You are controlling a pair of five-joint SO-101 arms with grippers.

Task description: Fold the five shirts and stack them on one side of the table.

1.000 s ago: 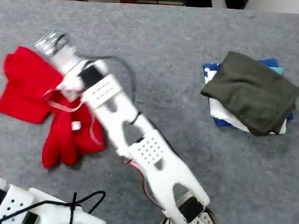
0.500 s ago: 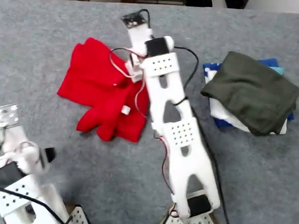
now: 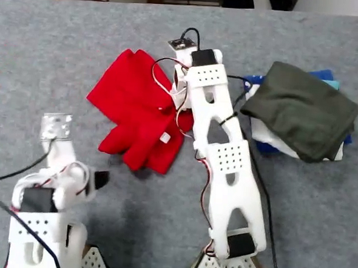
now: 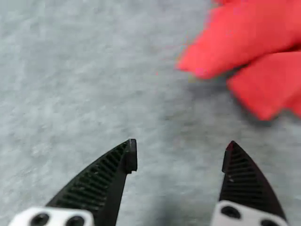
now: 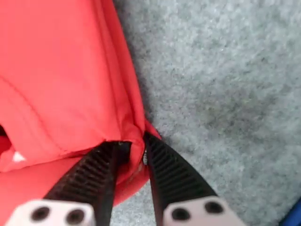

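Desk (image 3: 45,35): grey, felt-like surface that carries all the garments.
Red shirt (image 3: 135,110): lies unfolded and rumpled near the middle of the desk, with two lobes pointing toward the arms' bases.
Right gripper (image 5: 136,141): fingers (image 5: 94,174) are clamped on a bunched fold at the edge of the red shirt (image 5: 56,70), with bare desk just beside it.
Left gripper (image 4: 181,143): fingers are spread apart and hold nothing. They hang over bare desk, with a lobe of the red shirt (image 4: 244,37) near them but apart.
Stack (image 3: 267,136): folded shirts sit at the right side of the desk in the high view. An olive shirt (image 3: 302,108) lies on top, with white and blue layers showing beneath it.
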